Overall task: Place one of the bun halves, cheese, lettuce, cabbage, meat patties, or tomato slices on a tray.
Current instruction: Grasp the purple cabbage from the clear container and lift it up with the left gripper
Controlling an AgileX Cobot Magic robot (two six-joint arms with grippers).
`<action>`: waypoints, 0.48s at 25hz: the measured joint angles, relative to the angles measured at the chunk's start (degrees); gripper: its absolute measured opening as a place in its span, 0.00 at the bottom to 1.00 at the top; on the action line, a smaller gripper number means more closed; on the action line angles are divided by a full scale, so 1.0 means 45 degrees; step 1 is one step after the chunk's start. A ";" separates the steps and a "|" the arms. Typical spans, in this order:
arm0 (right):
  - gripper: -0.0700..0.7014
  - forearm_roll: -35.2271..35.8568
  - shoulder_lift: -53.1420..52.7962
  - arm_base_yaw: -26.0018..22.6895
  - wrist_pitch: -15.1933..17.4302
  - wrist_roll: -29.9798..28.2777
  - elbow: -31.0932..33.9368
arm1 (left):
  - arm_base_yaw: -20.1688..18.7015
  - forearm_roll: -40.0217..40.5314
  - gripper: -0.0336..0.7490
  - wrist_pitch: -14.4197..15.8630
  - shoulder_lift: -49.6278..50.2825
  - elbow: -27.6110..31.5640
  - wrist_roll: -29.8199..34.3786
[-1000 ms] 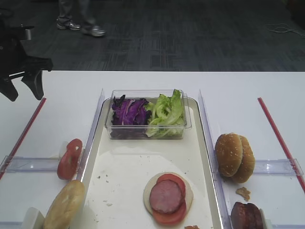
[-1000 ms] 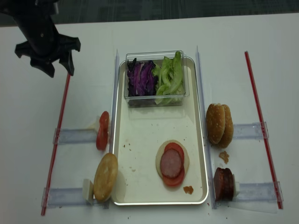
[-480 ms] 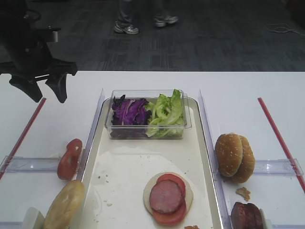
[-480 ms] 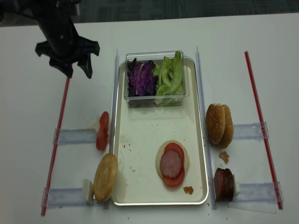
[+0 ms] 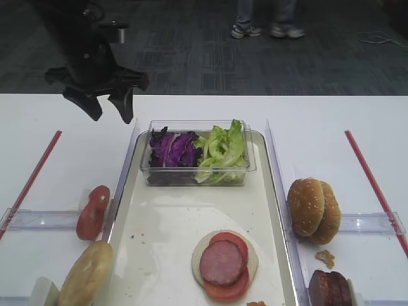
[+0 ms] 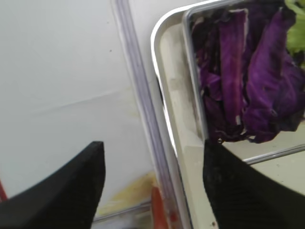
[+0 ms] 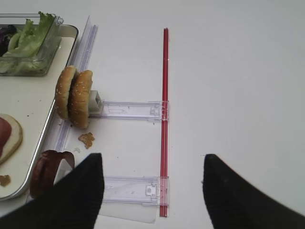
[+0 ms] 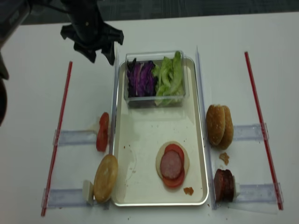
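- The left gripper [image 5: 109, 109] was matte black throughout, with two short, thick fingers [image 5: 124, 107] that tapered to blunt tips.
- Above the fingers sat a broad black crossbar, giving the head a squat, winged outline.
- A small silvery-grey cylindrical fitting [image 5: 119, 32] stood out on the arm's dark wrist housing above the gripper.
- The left arm [image 8: 84, 16] was a bulky black column with no legible markings.
- In the left wrist view the fingers showed only as two dark, rounded wedges with a faintly textured surface.
- The right gripper [image 7: 151, 191] showed the same way: two plain black rounded finger [image 7: 233, 195] shapes, without visible screws, cables or labels.
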 joint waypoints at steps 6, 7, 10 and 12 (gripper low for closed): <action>0.70 0.0000 0.0000 0.0000 0.0000 0.0000 0.0000 | -0.0839 0.0000 0.58 0.0043 0.1051 -0.1496 -0.0394; 0.70 0.0000 0.0000 0.0000 0.0000 0.0000 0.0000 | -0.0961 0.0000 0.58 0.0043 0.1202 -0.1721 -0.0466; 0.70 0.0000 0.0000 0.0000 0.0000 0.0000 0.0000 | -0.1256 0.0000 0.58 0.0043 0.1650 -0.2390 -0.0540; 0.70 0.0000 0.0000 0.0000 0.0000 0.0000 0.0000 | -0.1479 0.0000 0.57 0.0043 0.1924 -0.2792 -0.0570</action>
